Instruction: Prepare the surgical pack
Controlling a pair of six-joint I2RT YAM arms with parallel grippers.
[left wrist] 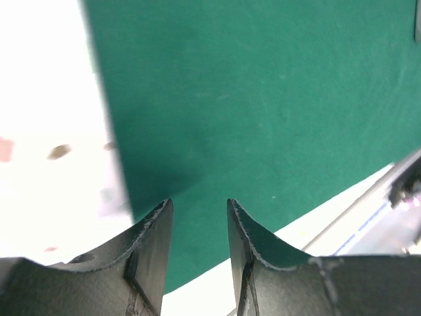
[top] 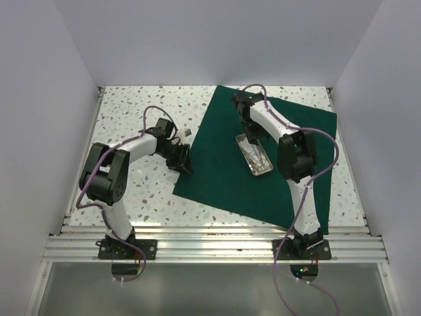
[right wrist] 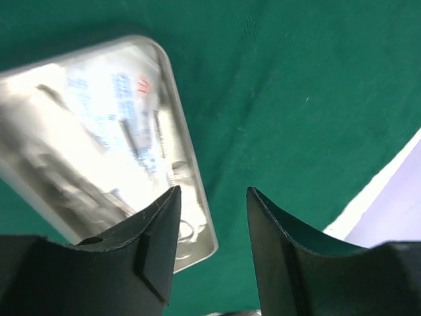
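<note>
- The surgical pack lies spread flat as a big dark green sheet on the far right part of the table. It sits turned, with corners pointing roughly to 12, 3, 5 and 8 o'clock in the overhead view.
- The left gripper hangs right at the sheet's 9 o'clock edge, just up from the 8 o'clock corner. The cloth spreads away from it toward 3 o'clock. Its jaws stand parted with nothing between them, and its wrist view shows cloth below and bare table off to 9 o'clock.
- The right gripper hovers over the middle of the sheet with its jaws apart, holding nothing. A metal tray sits just beside it toward 9 o'clock in its wrist view, one corner running under a finger.
- Seen from above, the tray's long axis runs from 11 to 5 o'clock, at an angle to the sheet's left edge. Slim instruments lie along it.
- My judgement: wrapping comes next, and it depends on the left edge folding toward 3 o'clock over the tray. The left arm is the nearer one for that.
- What could get in the way is the right arm, which is stretched above the tray across the fold's path.
</note>
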